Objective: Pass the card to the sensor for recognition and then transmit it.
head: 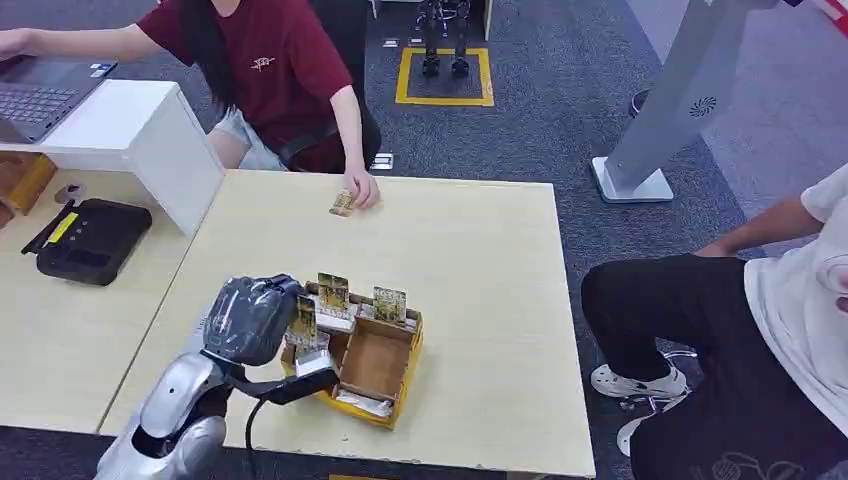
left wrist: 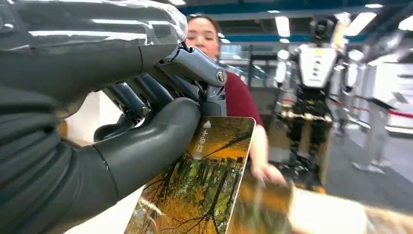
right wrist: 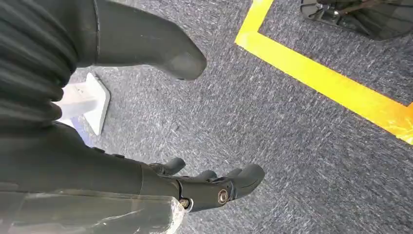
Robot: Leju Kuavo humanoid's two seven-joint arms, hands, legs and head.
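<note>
Above the cardboard card box [head: 375, 360] on the pale table [head: 480, 300], my left hand [head: 252, 318] pinches an autumn-forest card [left wrist: 199, 180] between thumb [left wrist: 146, 146] and fingers; its lower end is cut off. My right hand [right wrist: 195, 187] hangs over grey carpet [right wrist: 272, 122], fingers apart, holding nothing

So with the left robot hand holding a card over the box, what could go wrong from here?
1. The left robot hand pinches the card near one end between thumb and fingers, so it might slip or pivot on the way to the black sensor.
2. The hand sits right beside the other upright cards in the cardboard box, so lifting away could knock them over.
</note>
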